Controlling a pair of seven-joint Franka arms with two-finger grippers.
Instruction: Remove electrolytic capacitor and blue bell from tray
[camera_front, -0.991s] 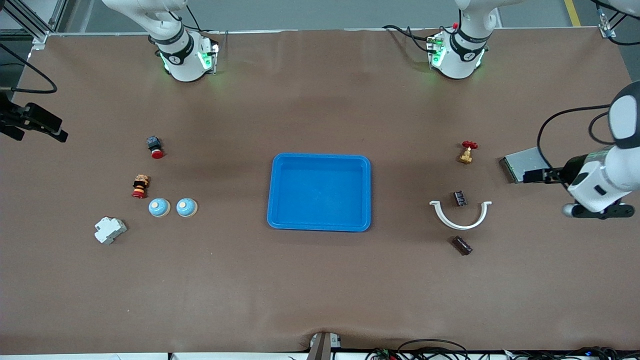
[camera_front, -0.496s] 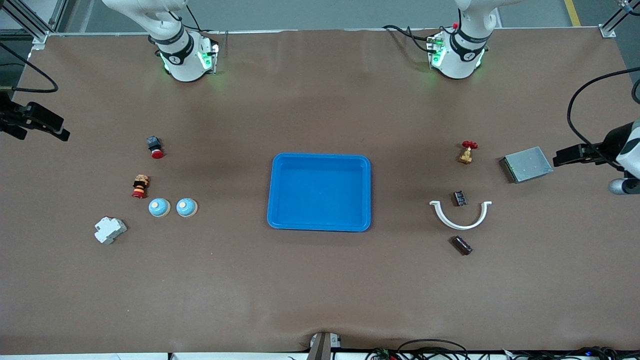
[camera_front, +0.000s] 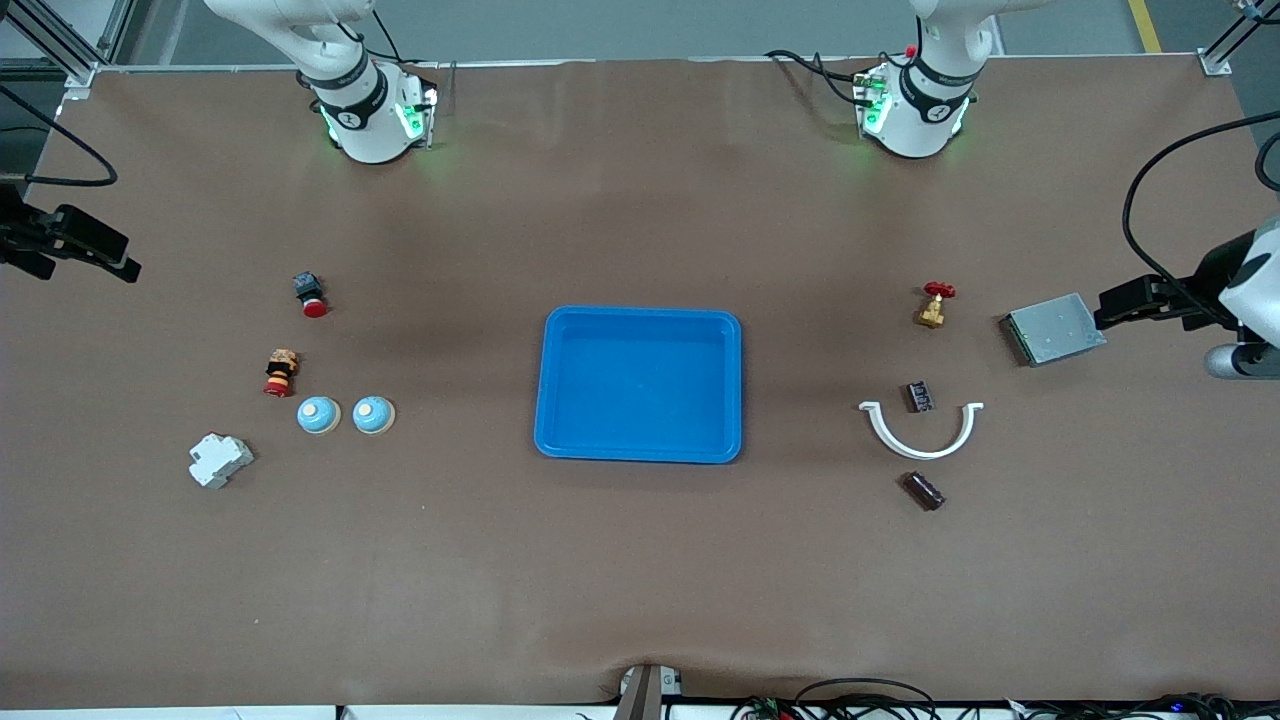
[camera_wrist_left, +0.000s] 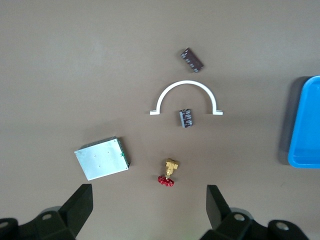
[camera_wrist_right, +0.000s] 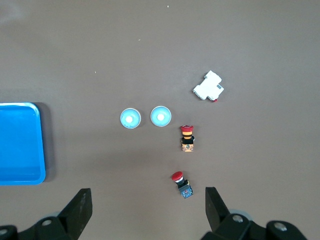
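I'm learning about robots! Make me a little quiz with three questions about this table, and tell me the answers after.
1. True or false: the blue tray has nothing in it.
2. How many blue bells sit side by side toward the right arm's end of the table? A) one B) two C) three
3. Fill in: one capacitor lies inside the curve of the white ____.

Key: 1. True. 2. B; the second bell is beside the first. 3. Half-ring clamp; another capacitor lies nearer the front camera. The left claw and right claw are both open and hold nothing.
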